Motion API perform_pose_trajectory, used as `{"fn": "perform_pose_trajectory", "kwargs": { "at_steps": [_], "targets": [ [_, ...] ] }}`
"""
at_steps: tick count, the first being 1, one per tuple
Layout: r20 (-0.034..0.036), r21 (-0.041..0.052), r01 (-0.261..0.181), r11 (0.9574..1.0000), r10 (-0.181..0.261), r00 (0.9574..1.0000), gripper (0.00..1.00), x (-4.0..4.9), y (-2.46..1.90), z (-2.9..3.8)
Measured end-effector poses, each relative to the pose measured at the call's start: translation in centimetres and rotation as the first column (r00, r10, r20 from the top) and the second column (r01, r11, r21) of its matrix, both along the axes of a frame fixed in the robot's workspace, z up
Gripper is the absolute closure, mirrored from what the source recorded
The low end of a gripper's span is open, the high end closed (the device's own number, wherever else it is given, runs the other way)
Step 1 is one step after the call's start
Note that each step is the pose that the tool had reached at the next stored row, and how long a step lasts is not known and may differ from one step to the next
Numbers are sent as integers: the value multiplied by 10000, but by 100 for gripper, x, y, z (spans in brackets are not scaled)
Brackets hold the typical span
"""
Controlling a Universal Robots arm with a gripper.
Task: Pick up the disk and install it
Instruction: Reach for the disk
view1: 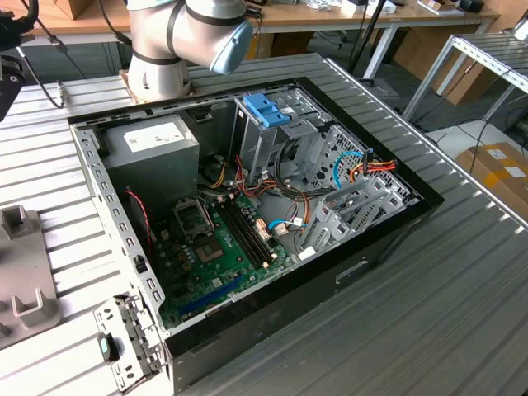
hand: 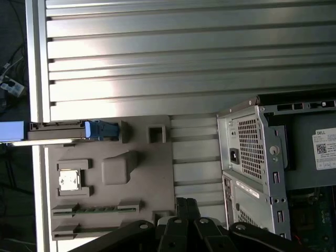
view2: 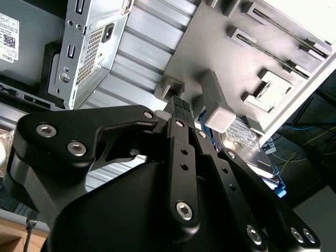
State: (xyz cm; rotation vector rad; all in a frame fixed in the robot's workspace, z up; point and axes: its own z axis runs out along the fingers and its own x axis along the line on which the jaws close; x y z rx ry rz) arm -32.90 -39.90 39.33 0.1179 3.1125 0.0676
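Disk (hand: pixel 58 130) stands on edge in a slot along one side of a grey holder (hand: pixel 142 173), light-blue rails at its ends, seen edge-on in the first wrist view. In the second wrist view its labelled face (view2: pixel 244 137) shows behind a grey block of the holder (view2: pixel 210 42). Holder sits on the ribbed metal table (hand: pixel 184 63), just beside the open computer case (hand: pixel 252 152). Claw (hand: pixel 187 202) is above the holder's opposite side, well apart from the disk; fingers appear pressed together, gripping nothing. Same in the second wrist view (view2: pixel 179 102). In the exterior view, the case (view1: pixel 247 206) lies open on the table (view1: pixel 445 313), with the holder (view1: pixel 21 280) at the exterior view's left.
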Motion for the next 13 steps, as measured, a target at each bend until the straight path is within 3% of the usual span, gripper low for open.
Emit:
{"fn": "perform_pose_trajectory", "kwargs": {
  "at_steps": [13],
  "targets": [
    [0, 0, 1, 10000, -1, 10000, 90, -110, 0, 0]
  ]
}}
